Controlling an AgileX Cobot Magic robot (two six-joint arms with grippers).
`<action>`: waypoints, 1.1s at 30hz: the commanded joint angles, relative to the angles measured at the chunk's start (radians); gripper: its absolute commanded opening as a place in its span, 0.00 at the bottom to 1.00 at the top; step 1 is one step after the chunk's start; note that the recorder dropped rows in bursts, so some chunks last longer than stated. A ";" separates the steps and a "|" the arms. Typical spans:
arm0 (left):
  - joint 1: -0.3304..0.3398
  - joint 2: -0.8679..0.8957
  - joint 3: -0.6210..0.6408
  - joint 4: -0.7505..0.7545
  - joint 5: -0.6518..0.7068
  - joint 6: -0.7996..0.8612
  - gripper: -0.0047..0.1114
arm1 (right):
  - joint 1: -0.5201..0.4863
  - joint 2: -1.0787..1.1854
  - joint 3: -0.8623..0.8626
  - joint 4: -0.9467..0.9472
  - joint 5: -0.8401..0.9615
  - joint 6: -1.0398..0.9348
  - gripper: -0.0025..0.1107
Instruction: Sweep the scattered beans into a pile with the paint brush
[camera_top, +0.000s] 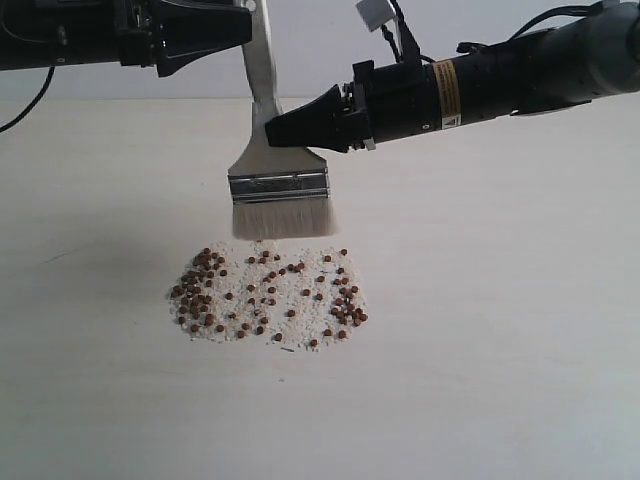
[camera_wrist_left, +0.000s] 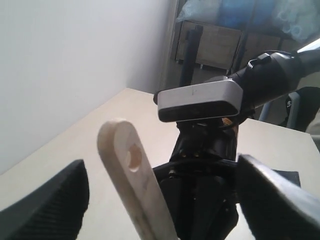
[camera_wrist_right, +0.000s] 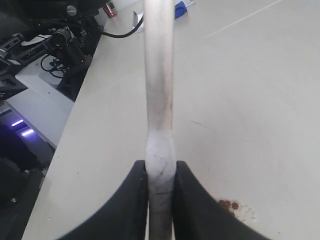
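In the exterior view the paint brush (camera_top: 278, 186) hangs upright over the pale counter (camera_top: 500, 360), bristles down, just above the far edge of the beans (camera_top: 268, 295), which lie in a loose patch mixed with whitish crumbs at the scene's middle. The bristle tips hang clear of the counter. The right gripper (camera_top: 272, 130) reaches in from the right, its jaws clamped on the handle just above the ferrule. The left gripper (camera_top: 215, 35) sits high at the left, beside the handle's upper end. In the left wrist view the left gripper (camera_wrist_left: 160, 210) has its jaws spread wide, the handle end of the paint brush (camera_wrist_left: 145, 200) with its hole standing between them and touching neither; the right arm's wrist camera (camera_wrist_left: 200, 100) fills the space behind. In the right wrist view the right gripper (camera_wrist_right: 160, 195) pinches the paint brush (camera_wrist_right: 159, 100) by its handle between both jaws, and a few beans (camera_wrist_right: 230, 205) show on the counter (camera_wrist_right: 250, 100) beside it.
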 joint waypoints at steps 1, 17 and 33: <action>0.001 -0.008 -0.007 -0.012 0.008 0.004 0.69 | 0.001 -0.032 -0.005 0.010 -0.007 0.000 0.02; 0.000 -0.008 -0.007 -0.012 0.008 0.001 0.47 | 0.078 -0.045 -0.005 0.020 -0.007 -0.043 0.02; 0.000 -0.008 -0.007 -0.012 0.008 -0.013 0.62 | 0.069 -0.045 -0.005 0.139 -0.007 -0.080 0.02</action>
